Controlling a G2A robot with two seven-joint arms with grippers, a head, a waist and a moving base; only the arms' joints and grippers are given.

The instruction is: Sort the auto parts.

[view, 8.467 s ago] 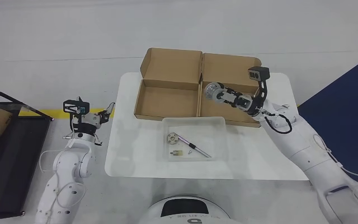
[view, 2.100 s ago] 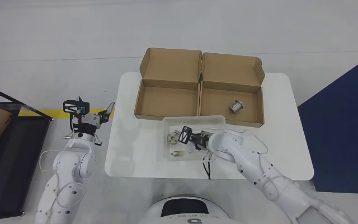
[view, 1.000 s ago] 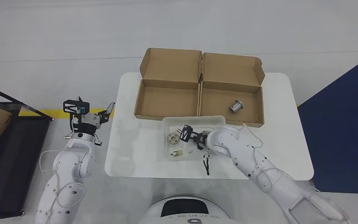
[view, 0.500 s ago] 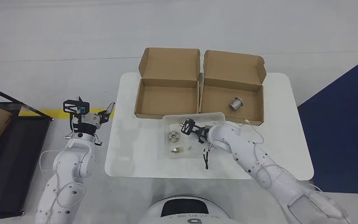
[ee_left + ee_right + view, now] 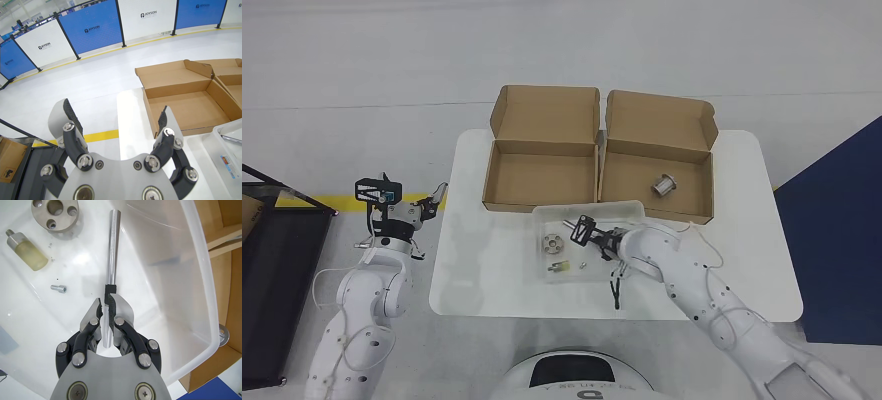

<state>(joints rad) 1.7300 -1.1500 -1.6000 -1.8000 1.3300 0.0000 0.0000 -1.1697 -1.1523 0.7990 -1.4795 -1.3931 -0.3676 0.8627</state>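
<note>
Two cardboard boxes sit open side by side at the back of a white table (image 5: 482, 270), with a clear plastic bin (image 5: 170, 247) just in front of them. The right end effector (image 5: 105, 303) is inside the bin, partly open over a shiny metal rod (image 5: 113, 247) beside a band of black tape; the rod runs on between the fingers toward the wrist, and its long free end points past a round metal disc (image 5: 54, 214) with holes in it. Near the disc on the bin floor lie a pale cylinder (image 5: 28, 252) with a threaded stub and, apart from it, a small bolt (image 5: 59, 288). The right box (image 5: 682, 205) holds one metal spool (image 5: 665, 186). The left box (image 5: 542, 180) has nothing in it. The left end effector (image 5: 115, 108) hangs off the table's left edge, fingers spread wide, holding nothing.
</note>
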